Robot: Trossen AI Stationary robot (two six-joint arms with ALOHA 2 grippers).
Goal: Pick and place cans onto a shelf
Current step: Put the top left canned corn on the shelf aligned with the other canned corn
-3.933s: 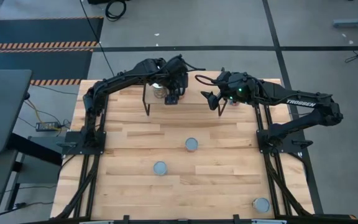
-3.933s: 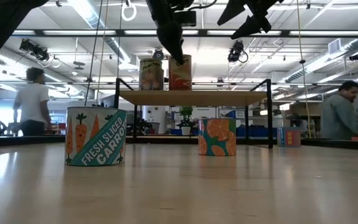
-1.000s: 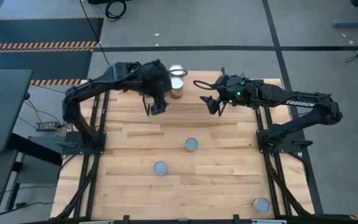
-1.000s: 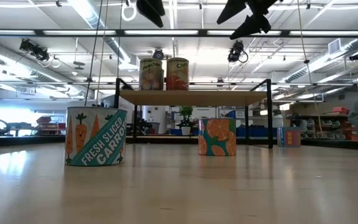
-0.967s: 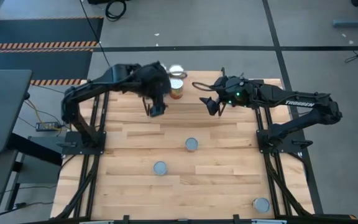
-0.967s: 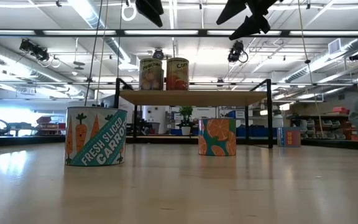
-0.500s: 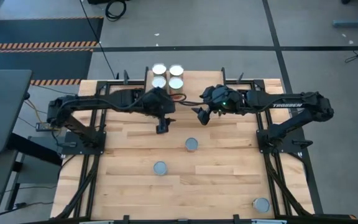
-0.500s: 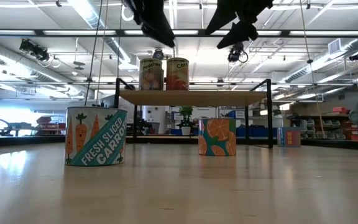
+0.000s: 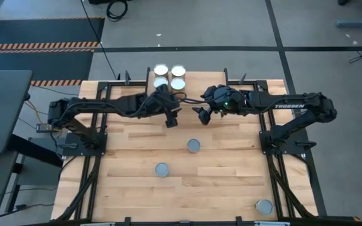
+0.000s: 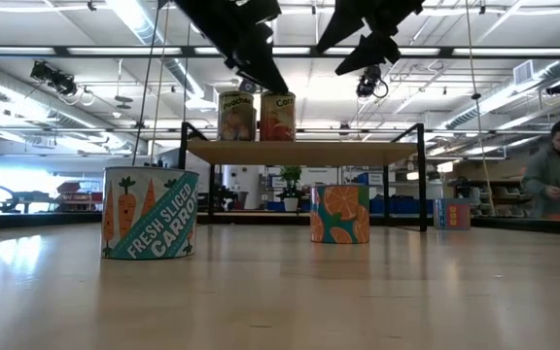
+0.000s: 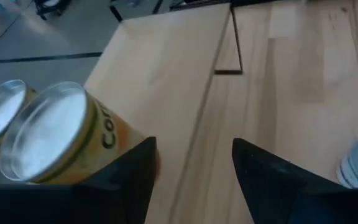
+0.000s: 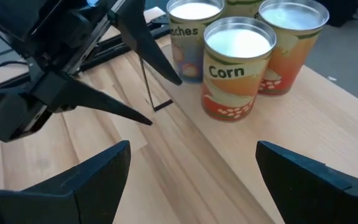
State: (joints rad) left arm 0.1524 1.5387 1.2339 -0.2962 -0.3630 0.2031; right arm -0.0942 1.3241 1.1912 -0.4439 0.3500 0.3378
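Four cans stand upright at the left end of the shelf; the Corn can is nearest my grippers and also shows in the left wrist view. Three more cans stand on the tabletop: one at the middle, one nearer, one at the near right. My left gripper hovers open and empty just before the shelf's near edge. My right gripper hovers open and empty beside it, to its right, facing the shelf cans.
In the low view the carrot can and the orange can stand on the tabletop before the shelf's black legs. The two grippers hang close to each other. A person stands beyond the table on the right.
My left gripper has drawn back from over the shelf toward the table's near edge, then gone right, and come lower as its arm stretched out. My right gripper has gone a little toward the left and near edges. Both stay open. The Corn can has shifted and turned a little; the other cans have not moved.
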